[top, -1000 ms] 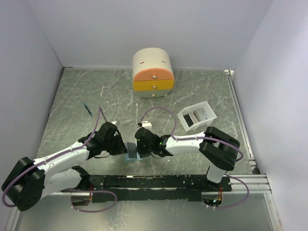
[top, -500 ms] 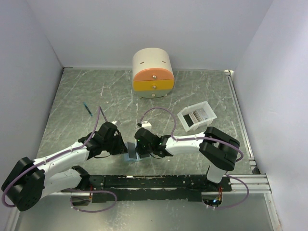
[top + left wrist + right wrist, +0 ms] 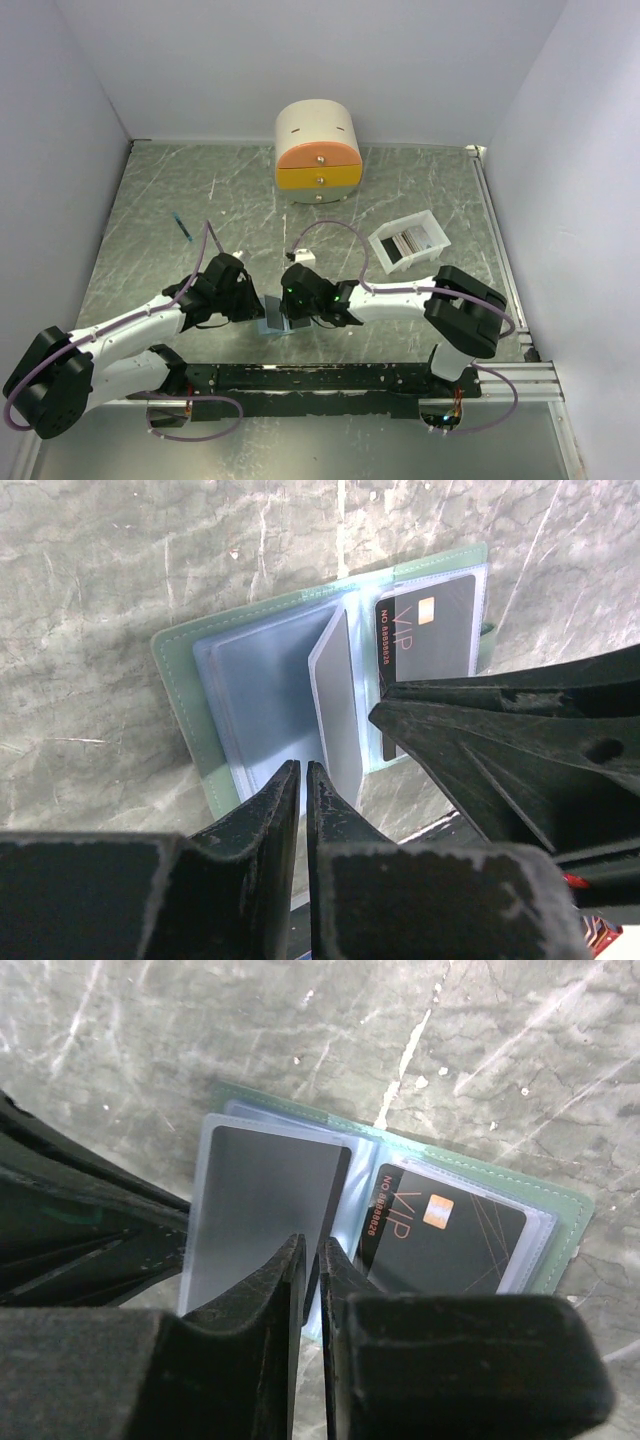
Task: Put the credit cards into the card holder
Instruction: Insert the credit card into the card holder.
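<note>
The card holder has a grey-green cover and pale blue translucent pockets. The card in it is black, with orange-gold "VIP" lettering, a gold chip and thin gold lines. The table is grey-green, marbled with pale streaks. The drawer box is cream with orange and yellow fronts. The tray is white. The arms are white and black, with purple cables.

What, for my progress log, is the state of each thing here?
Card holder: open, lying flat.
Black card: tucked in a pocket.
Left gripper: closed on a pocket edge.
Right gripper: jaws a slit apart, grip unclear.
Drawer box: drawers shut.
Tray: holds cards.
</note>
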